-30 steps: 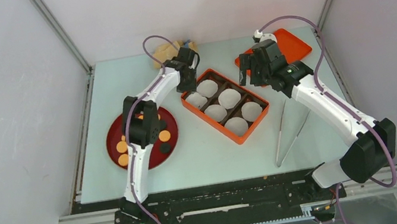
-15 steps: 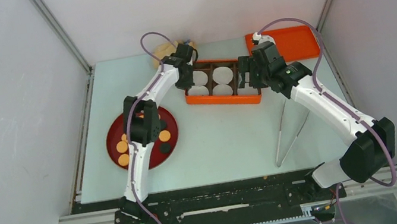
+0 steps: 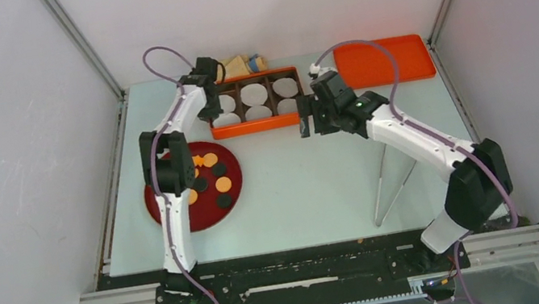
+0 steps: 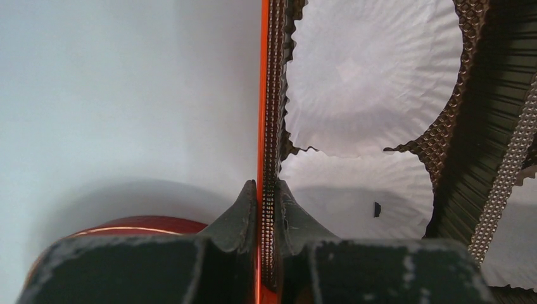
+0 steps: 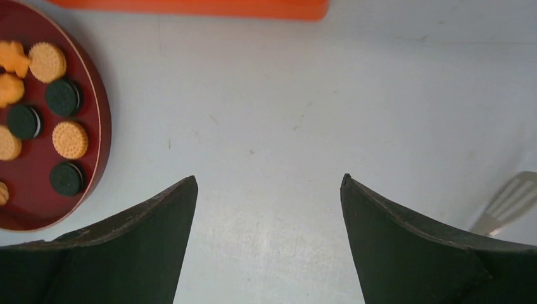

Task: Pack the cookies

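Both arms rise from their bases at the near edge of the pale blue-grey desk [image 3: 296, 188], inside plain white walls. A pair of metal tongs [image 3: 392, 181] lies toward the near right corner.

On the left side of the desk sits a dark red plate [image 3: 156, 206], and the cookies [image 3: 208, 174] all lie on it. They are ridged tan discs and black sandwich discs, with a few orange star-like pieces at the plate's left side.

The right arm stretches inward from the right. The right fingers [image 3: 307, 118] hang spread apart and hold nothing, above bare desk mid-way back, just beside the right end of an orange tray [image 3: 258, 127].

The tray lies parallel to the far edge, left of centre. It has three brown-walled compartments, each lined with two white fluted paper liners [image 4: 367, 69].

The left arm stands nearly straight along the left side, its wrist bent over the tray's left end. The left fingers [image 4: 266, 193] are pinched shut on that end wall, one inside and one outside.

An orange lid [image 3: 382, 60] rests in the far right corner. A crumpled tan bag [image 3: 240, 64] lies at the far edge behind the tray.
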